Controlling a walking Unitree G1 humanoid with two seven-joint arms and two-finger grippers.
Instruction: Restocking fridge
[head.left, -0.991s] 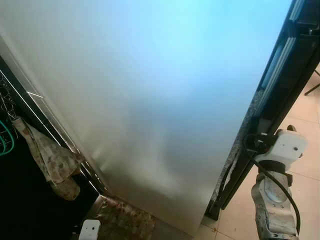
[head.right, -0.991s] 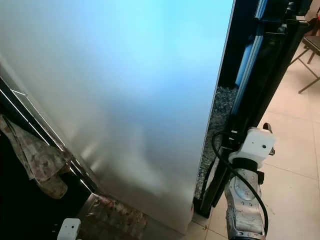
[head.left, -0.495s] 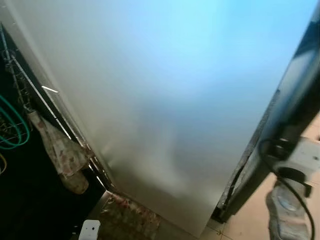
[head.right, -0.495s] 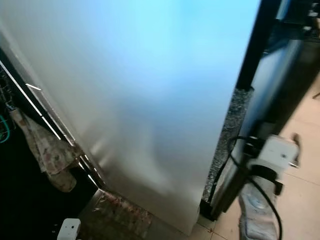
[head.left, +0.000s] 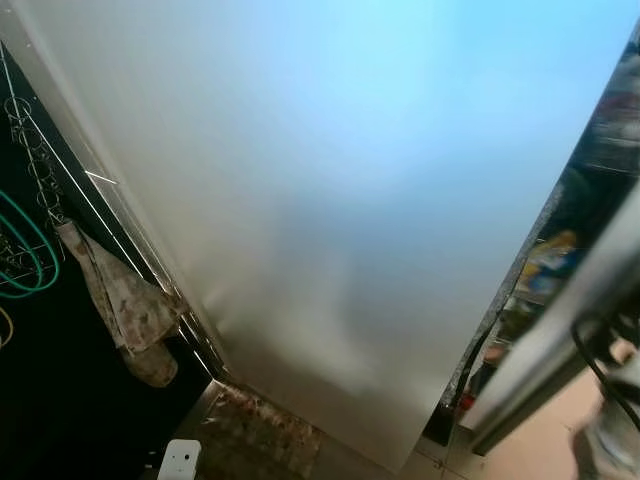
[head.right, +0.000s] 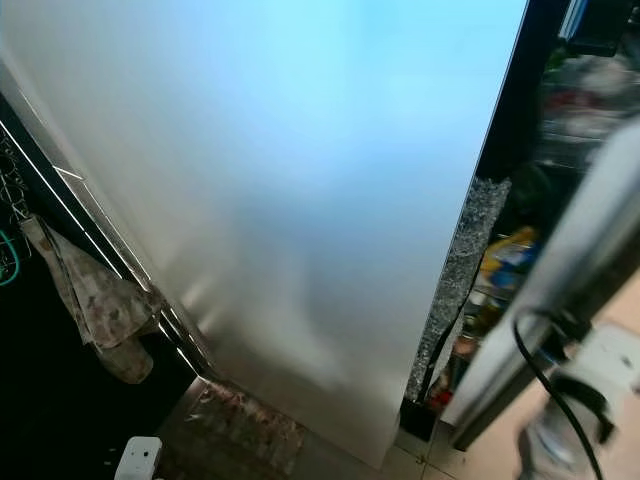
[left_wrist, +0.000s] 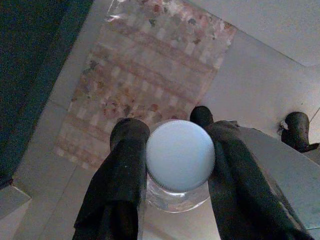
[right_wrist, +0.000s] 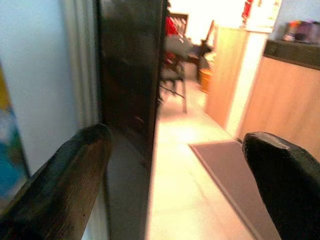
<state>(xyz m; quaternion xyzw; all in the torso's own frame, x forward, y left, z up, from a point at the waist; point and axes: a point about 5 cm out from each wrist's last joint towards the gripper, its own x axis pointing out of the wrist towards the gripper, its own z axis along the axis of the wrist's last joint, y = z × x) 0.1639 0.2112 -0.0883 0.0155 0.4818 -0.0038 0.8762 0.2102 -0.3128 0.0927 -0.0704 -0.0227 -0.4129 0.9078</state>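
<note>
Right now the fridge door (head.right: 560, 270) stands partly open beside the big steel panel (head.left: 330, 200), with colourful items on the shelves (head.right: 500, 260) inside, and the right end effector (right_wrist: 175, 165) sits at the door's edge with its fingers spread apart, gripping nothing. The left end effector (left_wrist: 172, 165) hangs low over a patterned rug (left_wrist: 145, 75), clenched on a white-capped bottle (left_wrist: 180, 155). I'd say the door wants swinging wider, smoothly, keeping the bottle upright and clear of the panel.

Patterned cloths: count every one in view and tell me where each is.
2. One patterned cloth hangs from the dark rack left of the big silver fridge panel. One patterned floor mat lies on the floor below the left gripper. Others may be hidden behind the panel.
</note>
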